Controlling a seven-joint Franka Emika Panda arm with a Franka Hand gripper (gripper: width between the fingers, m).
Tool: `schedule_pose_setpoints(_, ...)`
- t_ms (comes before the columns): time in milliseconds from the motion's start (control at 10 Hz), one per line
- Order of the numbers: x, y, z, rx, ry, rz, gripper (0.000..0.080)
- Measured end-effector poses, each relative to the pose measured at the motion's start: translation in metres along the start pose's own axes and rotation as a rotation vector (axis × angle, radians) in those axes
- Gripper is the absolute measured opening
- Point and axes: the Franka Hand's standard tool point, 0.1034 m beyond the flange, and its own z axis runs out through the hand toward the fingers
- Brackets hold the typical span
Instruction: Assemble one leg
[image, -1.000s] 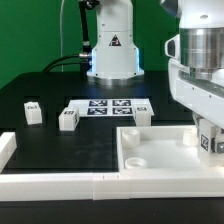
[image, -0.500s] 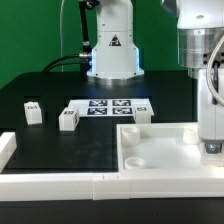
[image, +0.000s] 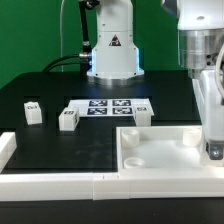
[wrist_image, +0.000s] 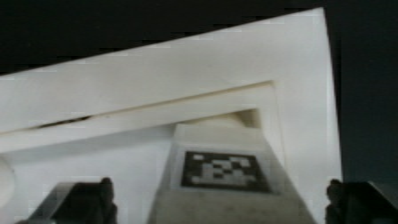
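A white leg (wrist_image: 228, 165) with a black-and-white tag stands between my gripper's (wrist_image: 217, 198) two dark fingers (wrist_image: 82, 200), on the large white panel (wrist_image: 125, 100). The jaws stand wide, with a gap on at least one side of the leg. In the exterior view my gripper (image: 212, 150) hangs low over the panel's (image: 160, 150) right edge and hides that leg. Three more legs stand on the black table: one at the left (image: 33, 112), one beside it (image: 68, 119), one at the panel's far edge (image: 142, 113).
The marker board (image: 110, 106) lies behind the legs. The robot base (image: 112, 50) stands at the back. A white rail (image: 60, 183) runs along the table's front, with a short white piece (image: 6, 148) at the left.
The hand has turned in place over the panel's right edge. The legs on the table have not moved.
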Motion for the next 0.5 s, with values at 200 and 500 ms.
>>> schedule_pose_setpoints(200, 0.0001, 0.0003, 0.0002, -0.001, 0.001, -0.216, 0.0639)
schedule_pose_setpoints(500, 0.0003, 0.0003, 0.0002, -0.001, 0.0, -0.527, 0.0649)
